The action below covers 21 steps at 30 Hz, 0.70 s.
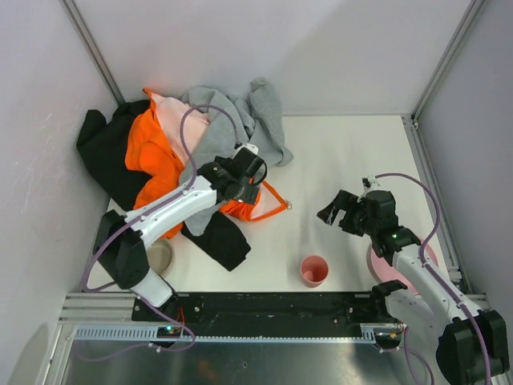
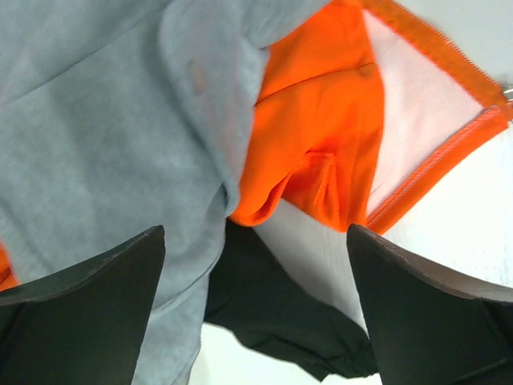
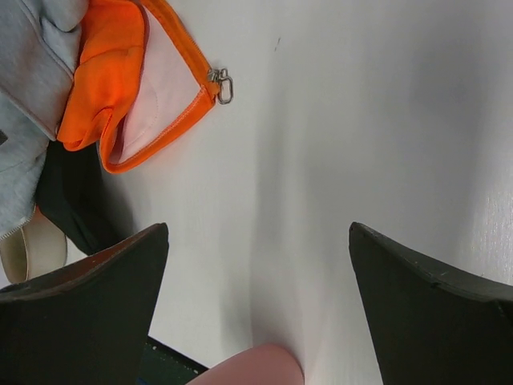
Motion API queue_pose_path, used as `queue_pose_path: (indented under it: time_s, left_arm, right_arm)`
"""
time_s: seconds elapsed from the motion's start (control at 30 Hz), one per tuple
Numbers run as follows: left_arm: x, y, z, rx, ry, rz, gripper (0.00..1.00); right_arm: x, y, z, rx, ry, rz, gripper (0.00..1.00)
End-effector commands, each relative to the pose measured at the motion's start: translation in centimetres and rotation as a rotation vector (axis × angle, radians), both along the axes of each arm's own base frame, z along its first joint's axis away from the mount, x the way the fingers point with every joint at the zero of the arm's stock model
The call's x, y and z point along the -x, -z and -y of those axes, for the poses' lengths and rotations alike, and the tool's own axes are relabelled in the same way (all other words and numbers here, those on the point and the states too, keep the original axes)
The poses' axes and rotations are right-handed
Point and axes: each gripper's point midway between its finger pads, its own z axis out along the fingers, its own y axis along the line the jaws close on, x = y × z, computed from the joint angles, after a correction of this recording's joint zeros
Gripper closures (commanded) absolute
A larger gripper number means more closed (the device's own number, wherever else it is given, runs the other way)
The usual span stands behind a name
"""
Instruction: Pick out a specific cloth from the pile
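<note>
The left gripper (image 1: 252, 183) hangs over the near right side of the pile (image 1: 172, 120), its jaws spread wide and gripping nothing, with the grey garment (image 1: 268, 120) and the orange garment (image 1: 148, 152) below its fingers. The cloth (image 1: 218, 237), a small black piece, lies at the pile's near edge, partly tucked under the orange garment. The right gripper (image 1: 335, 212) is likewise wide open and empty above the bare table (image 1: 337, 152), well apart from the pile, near the pink cup (image 1: 314, 270)

No readable text, label, brand, number or sign shows in any view.
</note>
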Motion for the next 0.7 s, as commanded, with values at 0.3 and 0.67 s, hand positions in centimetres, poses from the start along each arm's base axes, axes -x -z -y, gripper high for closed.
queue_pose_path:
  time_s: [0.3, 0.67]
  left_arm:
    - [-1.5, 5.6, 4.8, 0.045, 0.172, -0.149, 0.00]
    - [-0.2, 11.1, 4.5, 0.010, 0.158, -0.250, 0.00]
  right_arm:
    - [-0.4, -1.7, 0.5, 0.025, 0.018, 0.041, 0.01]
    - [-0.1, -1.2, 0.7, 0.047, 0.018, 0.021, 0.01]
